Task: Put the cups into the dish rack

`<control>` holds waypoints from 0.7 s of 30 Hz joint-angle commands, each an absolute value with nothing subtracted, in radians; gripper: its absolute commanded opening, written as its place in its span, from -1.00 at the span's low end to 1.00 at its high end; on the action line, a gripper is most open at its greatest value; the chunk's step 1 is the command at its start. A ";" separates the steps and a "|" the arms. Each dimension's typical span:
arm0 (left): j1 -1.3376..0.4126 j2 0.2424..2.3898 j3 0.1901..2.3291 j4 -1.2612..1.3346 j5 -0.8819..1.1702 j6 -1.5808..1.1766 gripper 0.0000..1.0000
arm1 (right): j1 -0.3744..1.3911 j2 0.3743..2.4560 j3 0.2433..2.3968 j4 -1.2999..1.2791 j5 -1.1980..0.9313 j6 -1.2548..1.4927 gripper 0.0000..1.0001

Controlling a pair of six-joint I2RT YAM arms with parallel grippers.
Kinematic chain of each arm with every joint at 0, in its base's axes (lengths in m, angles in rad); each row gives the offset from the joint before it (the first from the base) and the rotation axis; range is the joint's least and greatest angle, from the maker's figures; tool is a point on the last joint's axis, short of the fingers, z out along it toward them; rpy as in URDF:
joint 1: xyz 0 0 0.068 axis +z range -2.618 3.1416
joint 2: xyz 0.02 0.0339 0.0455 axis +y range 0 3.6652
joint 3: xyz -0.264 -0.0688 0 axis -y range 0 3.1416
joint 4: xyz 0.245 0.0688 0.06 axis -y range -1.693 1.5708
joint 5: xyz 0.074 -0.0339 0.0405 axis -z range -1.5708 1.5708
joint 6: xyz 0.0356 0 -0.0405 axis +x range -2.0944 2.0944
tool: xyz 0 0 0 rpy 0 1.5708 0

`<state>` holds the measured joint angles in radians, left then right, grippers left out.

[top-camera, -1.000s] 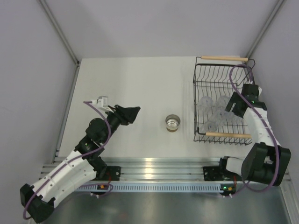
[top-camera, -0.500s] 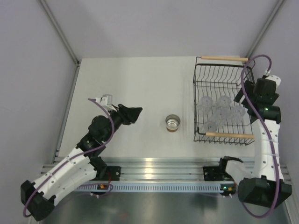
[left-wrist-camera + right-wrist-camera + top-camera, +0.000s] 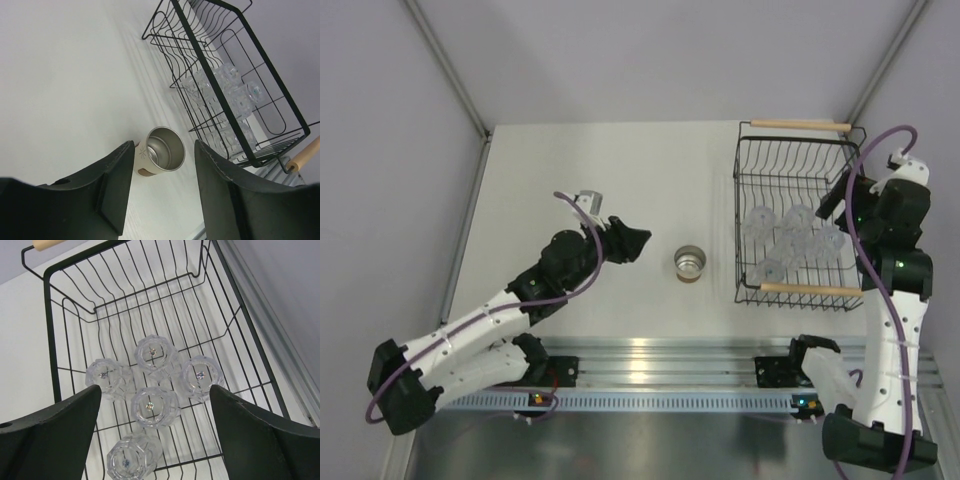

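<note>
The short cup [image 3: 690, 264], silver inside with a tan base, stands upright on the table left of the dish rack [image 3: 741, 215]; it also shows in the left wrist view [image 3: 161, 157]. Several clear tumblers [image 3: 790, 238] sit in the rack's near half and show in the right wrist view [image 3: 154, 406]. My left gripper [image 3: 638, 240] is open and empty, a short way left of the short cup, its fingers [image 3: 117, 185] framing it. My right gripper [image 3: 832, 200] is open and empty, above the rack's right side.
The rack has wooden bar handles at the far end [image 3: 798, 125] and the near end [image 3: 808, 290]. Grey walls enclose the table on three sides. A metal rail [image 3: 650, 350] runs along the near edge.
My left gripper moved right toward the short cup. My right arm rose from inside the rack and drew back to its right side, leaving the tumblers in it.
</note>
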<state>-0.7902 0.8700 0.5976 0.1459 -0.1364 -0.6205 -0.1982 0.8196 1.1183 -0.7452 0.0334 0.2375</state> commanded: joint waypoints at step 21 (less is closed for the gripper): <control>-1.020 1.437 0.982 -0.061 -0.489 -0.440 0.15 | -0.186 0.804 1.012 -0.664 -0.032 0.218 0.81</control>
<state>-1.0172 1.4059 0.9211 -0.0818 -0.4698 -0.4698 -0.1982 0.8173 1.0134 -0.7177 -0.0143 0.2276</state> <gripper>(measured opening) 0.576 0.904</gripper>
